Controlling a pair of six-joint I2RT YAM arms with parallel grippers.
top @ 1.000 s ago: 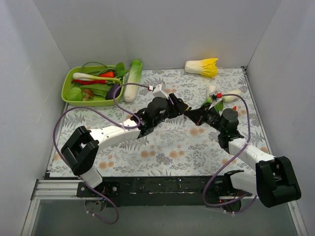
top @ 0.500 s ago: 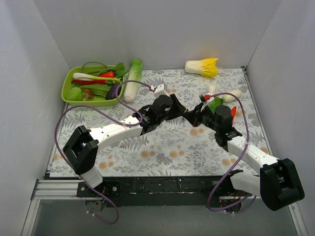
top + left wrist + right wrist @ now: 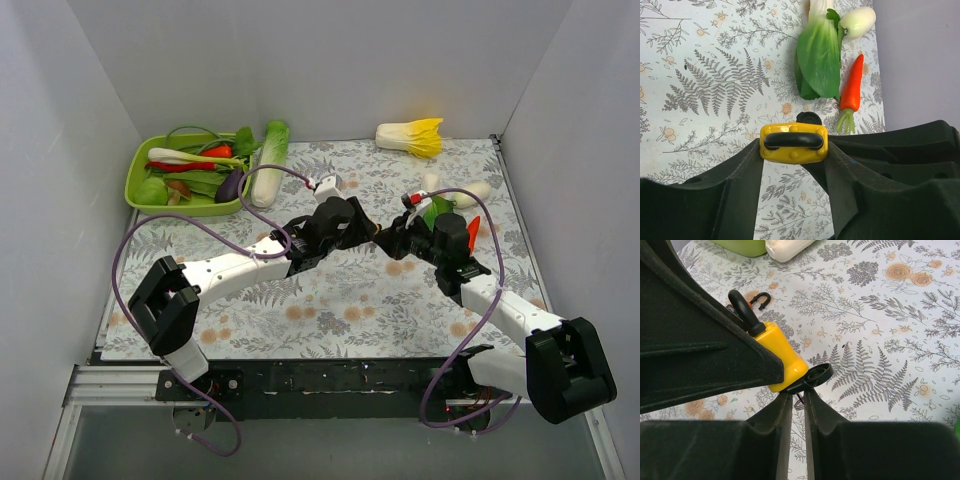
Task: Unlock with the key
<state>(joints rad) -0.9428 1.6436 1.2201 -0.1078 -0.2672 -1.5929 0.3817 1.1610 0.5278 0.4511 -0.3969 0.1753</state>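
Holding the yellow padlock (image 3: pixel 793 143) off the cloth over the middle of the counter, slightly toward the right edge, the left gripper (image 3: pixel 793 150) has both fingers clamped on the body's sides. The black shackle (image 3: pixel 742 305) looks seated, so the padlock is not yet unlocked. The right gripper (image 3: pixel 797 397) is pinched narrow on the black-headed key (image 3: pixel 815 376), whose head touches the padlock's bottom end. The blade is hidden, and it is probably in the keyway.

Step in hand: key inserted, turn pending. The next move calls for a right wrist roll about the key axis while the left grip stays firm against the twist.

No brand, label or writing can be read on the padlock or key.

On the cloth toward the right edge lie a bok choy (image 3: pixel 817 55) and a carrot (image 3: pixel 852 85). A green tray (image 3: pixel 135 190) sits at the far-left corner.
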